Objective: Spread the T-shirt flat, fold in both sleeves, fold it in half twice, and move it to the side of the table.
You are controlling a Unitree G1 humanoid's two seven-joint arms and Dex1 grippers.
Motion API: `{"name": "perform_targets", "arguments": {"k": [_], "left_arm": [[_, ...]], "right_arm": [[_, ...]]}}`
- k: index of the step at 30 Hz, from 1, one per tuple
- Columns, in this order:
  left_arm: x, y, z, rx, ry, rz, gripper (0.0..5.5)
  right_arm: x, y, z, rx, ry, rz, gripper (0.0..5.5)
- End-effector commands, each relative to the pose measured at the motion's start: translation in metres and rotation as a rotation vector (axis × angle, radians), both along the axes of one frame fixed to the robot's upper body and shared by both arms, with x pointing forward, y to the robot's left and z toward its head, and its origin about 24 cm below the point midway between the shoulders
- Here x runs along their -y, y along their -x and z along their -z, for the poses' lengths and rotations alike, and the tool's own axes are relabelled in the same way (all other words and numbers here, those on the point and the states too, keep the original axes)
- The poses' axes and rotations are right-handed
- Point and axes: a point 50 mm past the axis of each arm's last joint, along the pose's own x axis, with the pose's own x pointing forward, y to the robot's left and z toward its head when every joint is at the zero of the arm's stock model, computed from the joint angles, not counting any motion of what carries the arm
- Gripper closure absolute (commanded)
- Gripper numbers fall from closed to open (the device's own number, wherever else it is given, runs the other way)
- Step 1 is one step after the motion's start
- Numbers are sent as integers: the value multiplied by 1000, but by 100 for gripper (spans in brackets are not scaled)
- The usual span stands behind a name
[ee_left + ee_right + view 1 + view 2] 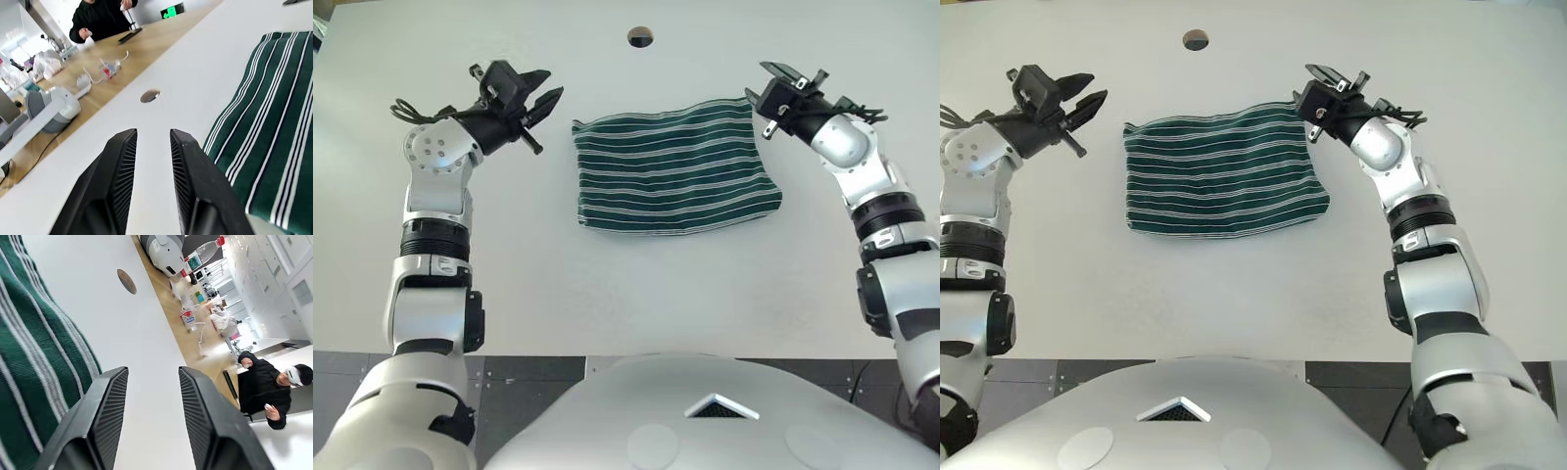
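Left pincer (553, 84) and right pincer (756, 81) high and wide apart, jaws parted, tips toward each other.

Bright, even light, white table (607, 294) nearly washed out, soft faint shadows, bkgd glare in wrist views.

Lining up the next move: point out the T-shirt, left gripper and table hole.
T-shirt (675, 168), left eye view, middle of the folded cloth.
left gripper (152, 134), left wrist view, between the tips of its fingers.
table hole (640, 37), left eye view, its centre.
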Motion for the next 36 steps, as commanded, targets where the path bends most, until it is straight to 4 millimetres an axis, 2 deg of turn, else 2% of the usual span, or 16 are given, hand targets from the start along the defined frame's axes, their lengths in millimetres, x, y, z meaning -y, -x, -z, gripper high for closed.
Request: {"name": "perform_targets", "arguments": {"k": [1,4,7,9,10,13,16,17,20,22,25,28,30,33,36], "left_arm": [[6,5,-13,89,16,53,426],[37,29,-14,127,-16,284,426],[60,55,5,105,-221,502,426],[59,70,37,140,-724,690,426],[54,76,51,144,-885,783,426],[32,86,75,93,-1187,959,426],[4,77,84,41,-1343,964,426],[-2,65,83,64,-1414,946,426],[5,30,71,254,-1546,914,426],[19,14,61,419,-1579,931,426],[55,-9,44,722,-1563,966,426],[84,-22,31,975,-1497,979,426],[88,-25,27,1073,-1465,1000,426],[78,-24,28,1151,-1435,988,426],[70,-32,15,1181,-1400,843,426]], "right_arm": [[-8,0,-9,71,43,-55,361],[-18,9,-9,56,112,-197,361],[-18,13,0,-17,290,-274,361],[-9,16,9,-96,502,-315,361],[-4,18,13,-137,588,-330,361],[9,34,19,-294,775,-437,361],[11,66,27,-548,878,-584,361],[1,84,27,-647,854,-672,361],[-41,130,16,-825,692,-966,361],[-67,142,9,-823,611,-1068,361],[-101,146,6,-760,522,-1099,361],[-116,140,4,-730,467,-1038,361],[-116,133,4,-713,458,-983,361],[-109,123,1,-716,381,-880,361],[-105,112,-21,-756,155,-827,361]]}}
